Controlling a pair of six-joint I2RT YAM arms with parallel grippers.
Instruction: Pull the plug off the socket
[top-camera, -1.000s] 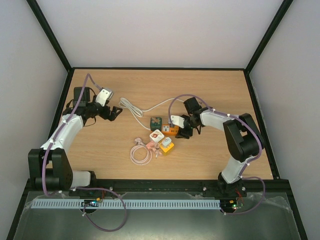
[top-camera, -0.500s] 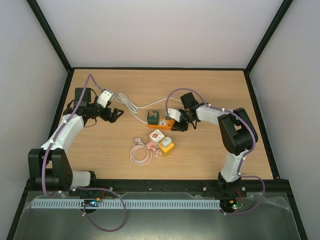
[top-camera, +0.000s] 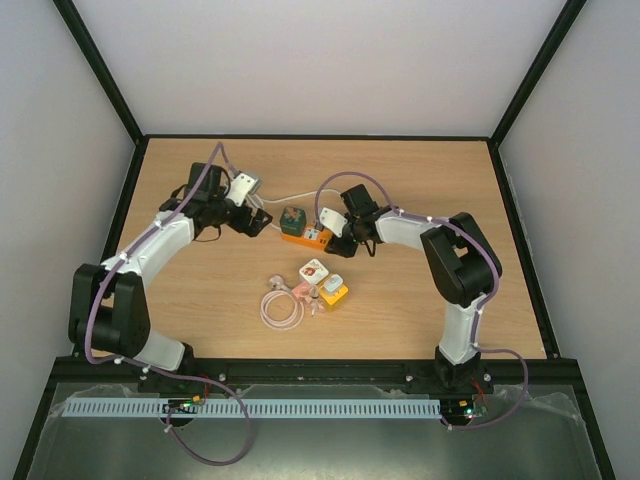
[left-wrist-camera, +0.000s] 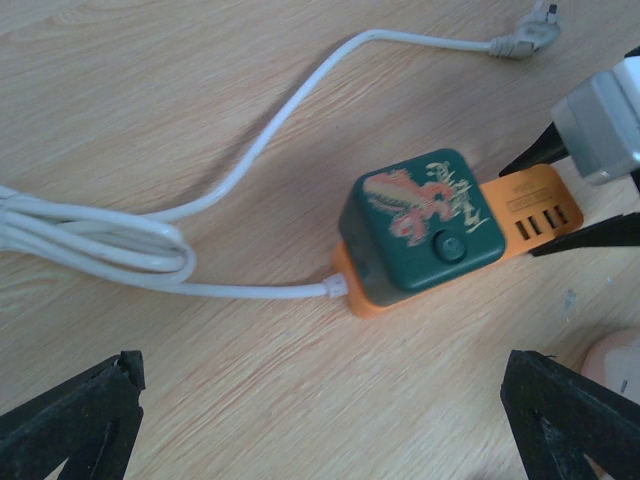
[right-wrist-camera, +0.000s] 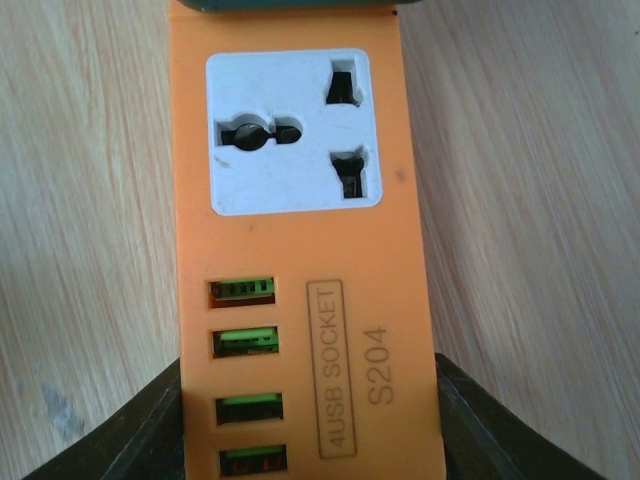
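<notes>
While tight in right fingers (right-wrist-camera: 110, 440), socket strip (top-camera: 312, 237) lengthwise left-right, plug (left-wrist-camera: 420, 230) atop; left fingers (left-wrist-camera: 70, 420) released.

- The plug (left-wrist-camera: 420, 225) sits on the left end of the socket strip (left-wrist-camera: 530, 205).
- The right gripper (top-camera: 338, 240) clasps the strip's right end; the left gripper (top-camera: 262, 223) hangs just left of the plug.
- The cord (left-wrist-camera: 150, 240) trails left from the strip.
- Adapters (top-camera: 333, 292) and a coiled cable (top-camera: 280, 310) lie nearer the bases.

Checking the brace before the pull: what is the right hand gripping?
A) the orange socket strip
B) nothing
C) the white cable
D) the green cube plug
A: in the right wrist view the right hand is shut against both sides of the orange socket strip.
</notes>
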